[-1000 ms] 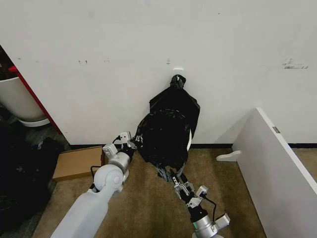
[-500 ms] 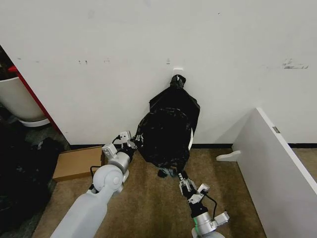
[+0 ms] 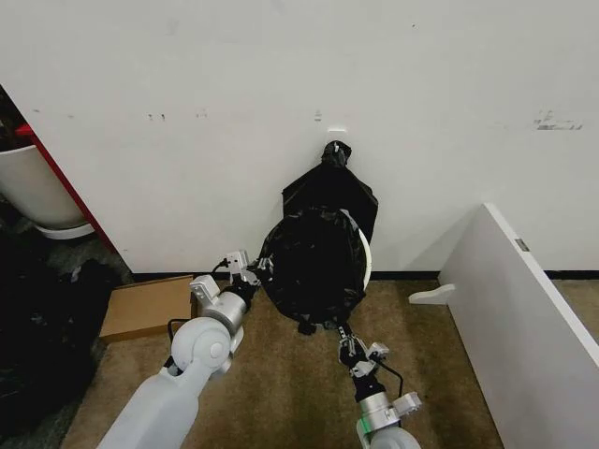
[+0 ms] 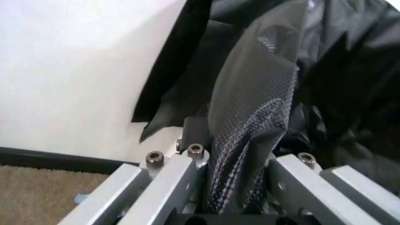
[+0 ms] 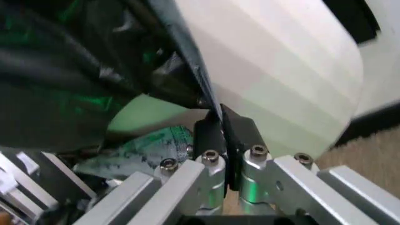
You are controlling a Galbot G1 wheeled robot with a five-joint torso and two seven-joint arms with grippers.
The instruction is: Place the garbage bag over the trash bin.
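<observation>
1. Scuffed white wall (image 3: 281,75) and brown carpet (image 3: 281,374) frame the scene, with the trash bin (image 3: 363,254) standing against the skirting, most of it swathed in the garbage bag (image 3: 314,267).
2. Left hand (image 3: 251,268) sits at the bag's near-left edge, its fingers (image 4: 178,176) pressed on a gathered fold of glossy film that rises straight out from between them.
3. Right hand (image 3: 343,341) is low at the bag's front hem, its tips pinched tight on a thin edge of plastic, with the pail's cream wall (image 5: 293,79) just beyond them.
4. Judged from these views, the bag appears largely drawn over the pail, a sliver of white rim showing on the side away from the left hand.
5. What seems left is settling the hem and letting go; both hands are gripping film.
6. A separate black bunch (image 3: 335,154) hangs from the wall above, beyond both hands.
</observation>
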